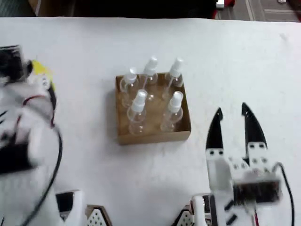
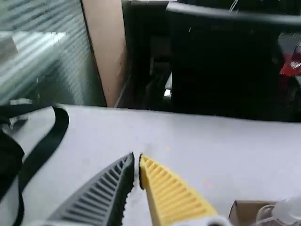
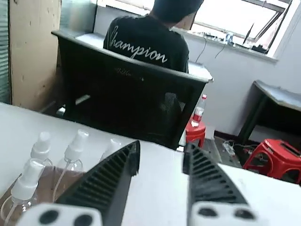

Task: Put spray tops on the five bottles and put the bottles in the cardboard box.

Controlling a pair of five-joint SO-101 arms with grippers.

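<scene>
- Five clear spray bottles (image 1: 138, 113), each capped with a white spray top (image 1: 151, 63), stand upright inside the cardboard box (image 1: 153, 137) in the middle of the bench (image 1: 235, 52).
- Right gripper (image 1: 231, 108) hovers beside the box, fingers spread, empty.
- Left gripper (image 2: 136, 159) hangs over the bench's left side, fingers pressed together.

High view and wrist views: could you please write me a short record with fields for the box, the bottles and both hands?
box: cardboard box, mid-table on the white table
contents: five bottles, upright inside the box
caps: spray tops on all five
left: left hand shut, holding nothing, away from the box
right: right hand open, holding nothing, beside the box on the right side
task state: looks complete
</scene>
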